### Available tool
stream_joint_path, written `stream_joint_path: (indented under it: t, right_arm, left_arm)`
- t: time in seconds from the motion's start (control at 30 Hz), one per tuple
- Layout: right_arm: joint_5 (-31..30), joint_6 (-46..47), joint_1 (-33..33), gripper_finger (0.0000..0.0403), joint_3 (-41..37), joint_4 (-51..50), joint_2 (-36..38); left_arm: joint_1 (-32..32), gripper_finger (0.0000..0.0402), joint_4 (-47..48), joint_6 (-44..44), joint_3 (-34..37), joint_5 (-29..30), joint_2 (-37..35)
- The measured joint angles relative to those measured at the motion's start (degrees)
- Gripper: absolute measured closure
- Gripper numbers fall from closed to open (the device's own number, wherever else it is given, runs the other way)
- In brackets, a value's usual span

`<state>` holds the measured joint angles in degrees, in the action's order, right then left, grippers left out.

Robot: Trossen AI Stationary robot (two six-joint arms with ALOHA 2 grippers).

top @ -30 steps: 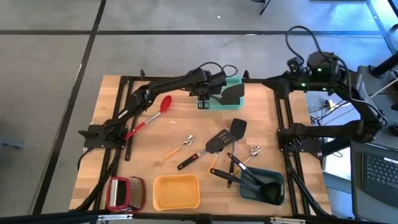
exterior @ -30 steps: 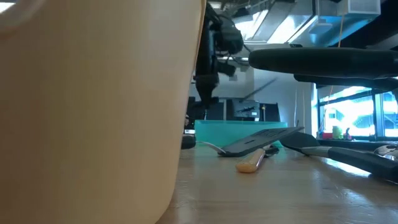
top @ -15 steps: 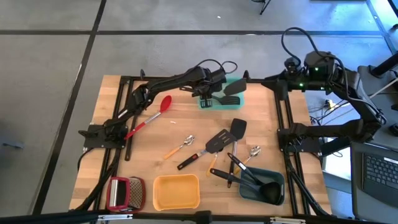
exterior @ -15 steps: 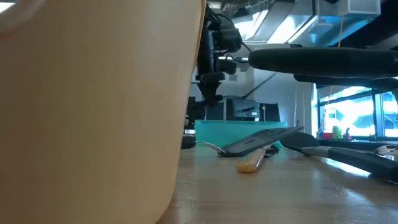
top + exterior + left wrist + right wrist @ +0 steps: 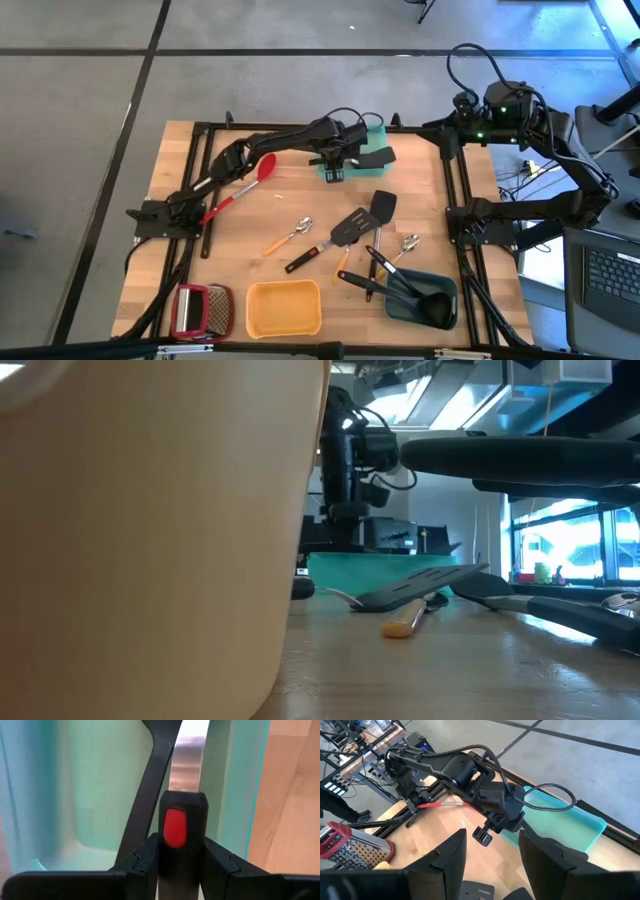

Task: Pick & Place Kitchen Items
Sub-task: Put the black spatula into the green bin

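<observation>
Tight on the right, roomy in the middle

The left arm (image 5: 270,140) lies across the back of the tabletop (image 5: 290,195) to the teal tray (image 5: 372,133), blocking that strip. Bare wood sits between the red spoon (image 5: 240,187) and the small spoon (image 5: 290,236); turners (image 5: 350,228) and the dark tray (image 5: 425,298) crowd the near right.

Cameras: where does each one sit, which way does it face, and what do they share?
High: overhead, straight down; both arms, left gripper at the teal tray.
Low: table height, level across; yellow tray fills the near side, teal tray behind.
Left wrist: along its fingers, shut on a black utensil handle over the tray.
Right wrist: raised, open fingers, facing the left arm.
Shared: teal tray.
</observation>
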<state>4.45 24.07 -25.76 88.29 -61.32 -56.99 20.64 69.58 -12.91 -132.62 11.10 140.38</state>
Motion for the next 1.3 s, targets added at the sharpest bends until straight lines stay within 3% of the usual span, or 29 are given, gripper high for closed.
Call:
stream_joint_path:
  t: [0.13,0.33,0.63,1.07,1.3]
  right_arm:
    - [0.02,-0.69,0.0,0.0219,0.0,-0.02,0.0]
    - [0.02,-1.17,0.0,0.0219,0.0,-0.2,0.0]
    - [0.04,-2.7,-0.04,0.0219,-0.02,-0.21,0.0]
    - [0.07,-3.56,-0.04,0.0219,-0.04,-0.2,0.0]
    - [0.07,-3.56,-0.04,0.0219,-0.04,-0.53,0.0]
  left_arm:
    - [-0.42,0.0307,-0.2,-0.32,0.0,2.57,0.13]
    - [-1.04,0.0309,-0.2,-2.48,-2.42,11.47,0.23]
    - [-1.24,0.0314,4.76,-2.99,-1.79,13.03,0.17]
    - [-1.78,0.0324,0.96,-8.83,-1.9,14.9,0.17]
    - [-1.94,0.022,0.26,-7.9,-1.9,19.45,0.17]
